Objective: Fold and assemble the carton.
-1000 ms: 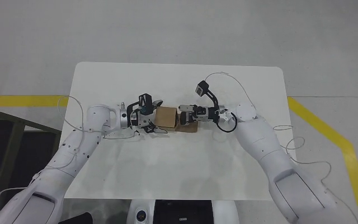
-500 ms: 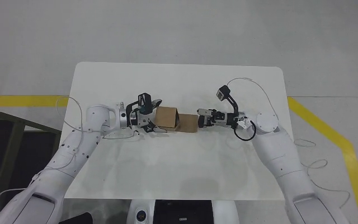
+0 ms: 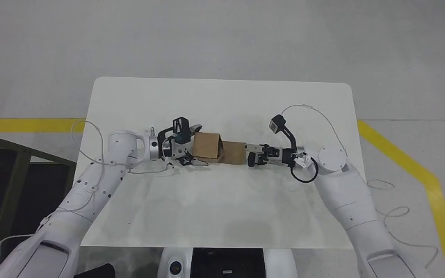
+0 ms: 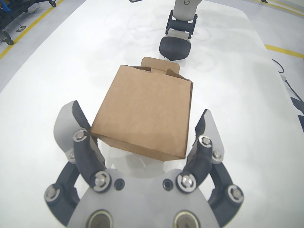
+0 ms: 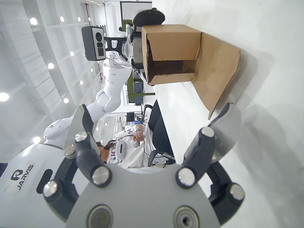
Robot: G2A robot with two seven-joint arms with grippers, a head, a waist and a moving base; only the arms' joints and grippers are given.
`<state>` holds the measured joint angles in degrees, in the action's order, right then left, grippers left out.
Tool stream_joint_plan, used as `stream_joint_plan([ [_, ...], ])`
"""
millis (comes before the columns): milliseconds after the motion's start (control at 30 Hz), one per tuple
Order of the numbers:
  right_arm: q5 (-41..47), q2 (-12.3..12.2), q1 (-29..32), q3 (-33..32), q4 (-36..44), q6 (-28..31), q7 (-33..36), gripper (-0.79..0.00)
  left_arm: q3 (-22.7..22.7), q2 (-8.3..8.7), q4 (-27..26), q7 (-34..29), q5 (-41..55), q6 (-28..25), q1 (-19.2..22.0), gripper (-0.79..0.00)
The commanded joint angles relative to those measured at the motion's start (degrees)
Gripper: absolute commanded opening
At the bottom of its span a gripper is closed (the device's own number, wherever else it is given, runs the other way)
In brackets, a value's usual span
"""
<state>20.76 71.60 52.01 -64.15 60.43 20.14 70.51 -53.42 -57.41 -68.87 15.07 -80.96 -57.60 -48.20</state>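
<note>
Our left claw (image 4: 141, 110) is spreading its fingers around the closed end of the brown carton (image 3: 207, 147), with one pad touching a corner. Our right claw (image 5: 156, 106) is also gaping wide and gripping nothing, hovering just beside the carton's loose flap (image 5: 218, 72), which is lying outward along the white table (image 3: 222, 104). The carton is sitting mid-table between both claws. We are judging that pushing the flap could slide the unclamped carton away, or crease the flap crookedly.

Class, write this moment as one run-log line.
carton: lying on table, end flap open | left gripper: open, straddling carton | right gripper: open, beside end flap
</note>
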Motion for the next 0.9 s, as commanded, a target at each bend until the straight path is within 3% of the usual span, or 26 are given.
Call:
stream_joint_plan([
  [0, 0.3, 0.3, -0.8, 0.9, -1.3, 0.6, 0.2, 0.000, -0.1, -0.02, 0.0, 0.1, 0.0, 0.1, 0.0, 0.000],
  [467, 6.7, 2.9, -6.9, 6.5, -10.7, 6.0, 3.1, 0.000, -0.3, -0.17, 0.0, -0.2, -0.3, -0.1, 0.0, 0.000],
  [867, 17.8, 4.1, -7.4, 6.4, -10.2, 7.7, 5.9, 0.000, -0.7, -0.20, 0.0, -0.3, -1.0, -0.4, 0.1, 0.000],
])
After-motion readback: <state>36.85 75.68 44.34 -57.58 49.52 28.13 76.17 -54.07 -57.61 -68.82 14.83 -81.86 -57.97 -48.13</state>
